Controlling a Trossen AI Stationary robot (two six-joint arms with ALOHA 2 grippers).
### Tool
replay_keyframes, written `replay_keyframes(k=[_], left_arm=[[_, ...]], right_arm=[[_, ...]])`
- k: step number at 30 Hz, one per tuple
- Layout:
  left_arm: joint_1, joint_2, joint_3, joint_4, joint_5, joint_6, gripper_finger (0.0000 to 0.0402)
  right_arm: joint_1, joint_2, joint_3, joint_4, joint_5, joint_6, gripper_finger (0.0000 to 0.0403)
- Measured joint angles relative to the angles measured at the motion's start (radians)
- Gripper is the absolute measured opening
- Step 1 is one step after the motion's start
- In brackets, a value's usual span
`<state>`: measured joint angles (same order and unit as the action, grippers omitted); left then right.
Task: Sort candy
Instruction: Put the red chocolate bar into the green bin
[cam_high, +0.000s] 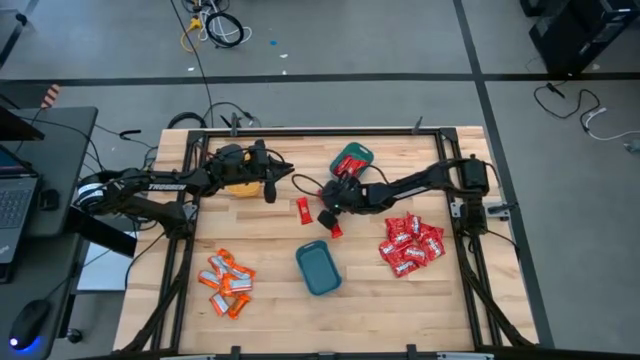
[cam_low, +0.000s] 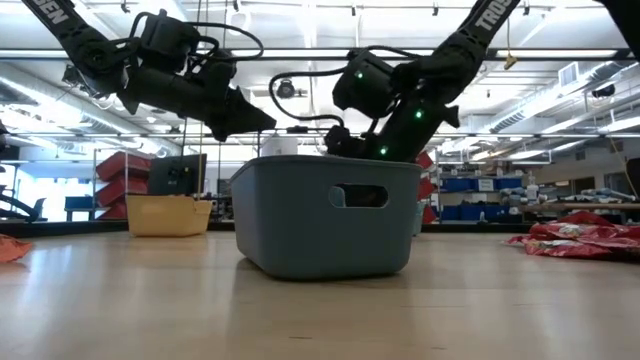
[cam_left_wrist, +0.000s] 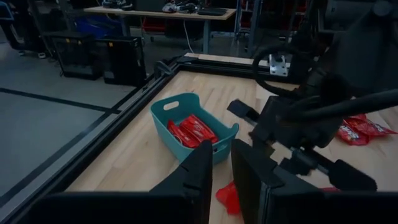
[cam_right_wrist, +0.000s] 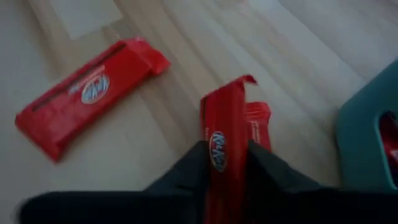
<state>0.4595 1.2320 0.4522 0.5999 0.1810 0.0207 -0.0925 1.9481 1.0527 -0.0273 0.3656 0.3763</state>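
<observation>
**Candy sort: your table at this moment**

- Right gripper (cam_right_wrist: 227, 163): your fingers are clamped on a narrow red bar (cam_right_wrist: 222, 134), held just above the wood near the table's middle, close to a teal bin (cam_high: 351, 160) with red bars in it.
- Loose red bars: one lies flat on the wood (cam_right_wrist: 87, 90) beside your held bar; another (cam_right_wrist: 258, 124) lies partly hidden behind it.
- Left gripper (cam_left_wrist: 222, 177): your fingers sit close together with a thin gap, holding nothing, raised near the yellow bin (cam_high: 243, 186) at the table's far left.
- Red packets (cam_high: 410, 245): a heap on your right side of the table.
- Orange-and-white packets (cam_high: 227, 283): a cluster at near left.
- Second teal bin (cam_high: 318, 268): near the front middle, between the two heaps.
</observation>
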Motion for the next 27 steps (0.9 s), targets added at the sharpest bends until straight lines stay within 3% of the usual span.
replay_keyframes(k=[3, 11, 15, 19, 21, 24, 27], left_arm=[[0.000, 0.000, 0.000, 0.000, 0.000, 0.001, 0.0060], [0.000, 0.000, 0.000, 0.000, 0.001, 0.001, 0.0060], [0.000, 0.000, 0.000, 0.000, 0.001, 0.001, 0.0060], [0.000, 0.000, 0.000, 0.000, 0.001, 0.001, 0.0060], [0.000, 0.000, 0.000, 0.000, 0.002, 0.001, 0.0060], [0.000, 0.000, 0.000, 0.000, 0.002, 0.001, 0.0060], [-0.002, 0.000, 0.000, -0.004, 0.003, 0.001, 0.0060]], right_arm=[[0.000, -0.037, 0.000, -0.014, -0.001, -0.022, 0.0020], [-0.009, -0.228, 0.000, -0.089, -0.026, -0.072, 0.0048], [-0.063, -0.330, 0.000, -0.192, -0.012, -0.117, 0.0023], [-0.146, -0.378, 0.000, -0.275, -0.004, -0.268, 0.0002], [-0.196, -0.381, -0.002, -0.300, -0.058, -0.326, 0.0005], [-0.252, -0.379, -0.002, -0.303, -0.232, -0.329, 0.0007], [-0.223, -0.380, -0.002, -0.293, -0.302, -0.327, 0.0019]])
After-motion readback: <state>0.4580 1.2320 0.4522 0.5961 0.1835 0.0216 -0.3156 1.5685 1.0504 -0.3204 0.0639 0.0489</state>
